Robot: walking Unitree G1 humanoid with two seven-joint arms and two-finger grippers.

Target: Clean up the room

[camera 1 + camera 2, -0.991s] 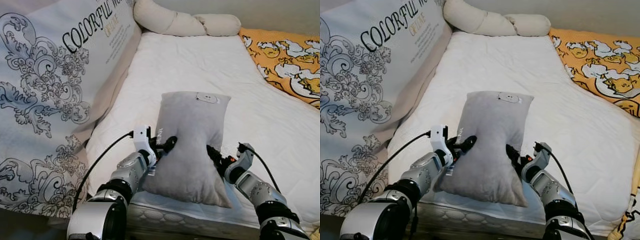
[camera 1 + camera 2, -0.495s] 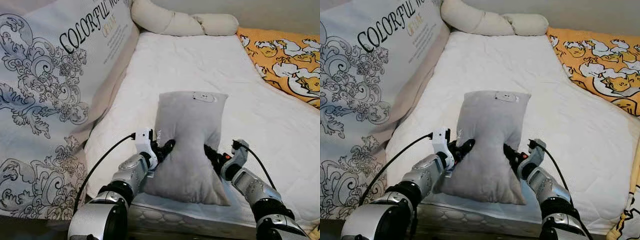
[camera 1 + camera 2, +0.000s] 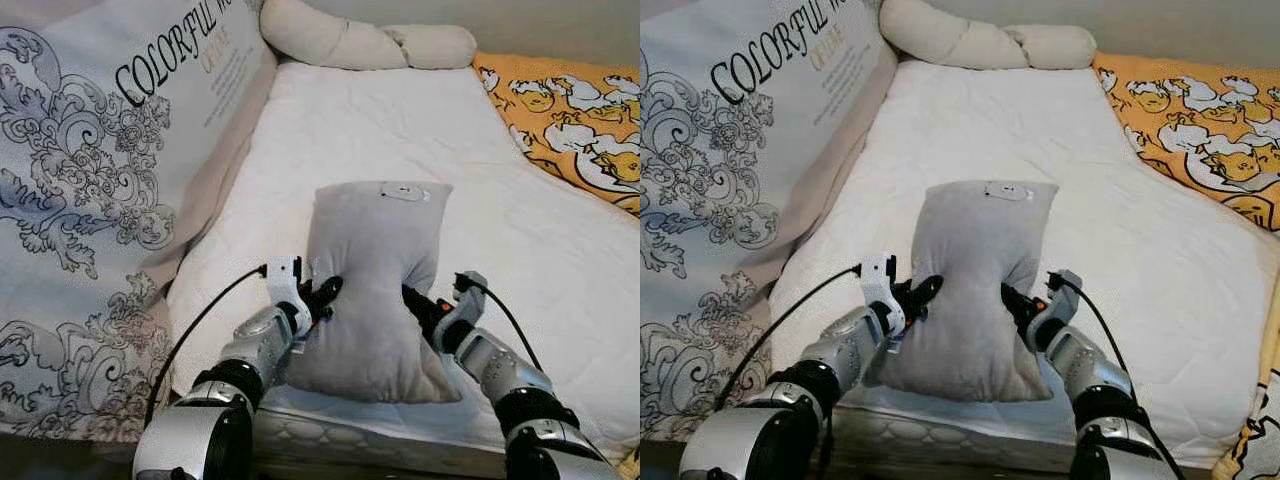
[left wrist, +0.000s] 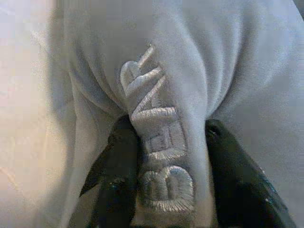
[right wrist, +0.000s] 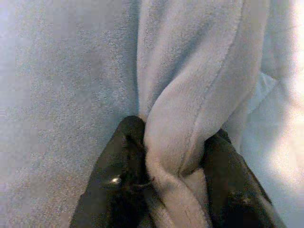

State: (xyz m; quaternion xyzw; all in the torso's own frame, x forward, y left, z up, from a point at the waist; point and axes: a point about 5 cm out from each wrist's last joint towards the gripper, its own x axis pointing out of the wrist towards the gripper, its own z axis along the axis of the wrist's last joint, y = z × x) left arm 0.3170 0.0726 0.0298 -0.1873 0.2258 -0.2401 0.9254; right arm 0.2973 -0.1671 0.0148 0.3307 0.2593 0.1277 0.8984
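Observation:
A grey plush pillow lies lengthwise on the white mattress, its near end at the front edge. My left gripper is shut on the pillow's left side and my right gripper is shut on its right side, so the pillow is pinched in at the waist. In the left wrist view a fold of the grey pillow with raised stitched letters sits between the black fingers. A seam fold of the pillow is clamped between the fingers in the right wrist view.
A large printed cushion with scroll patterns and lettering leans along the bed's left side. A cream knotted bolster lies at the head of the bed. An orange patterned blanket covers the far right. Bare mattress stretches beyond the pillow.
The pillow, held by both grippers, has shifted slightly farther onto the mattress and a little left; the camera view has also shifted a bit.

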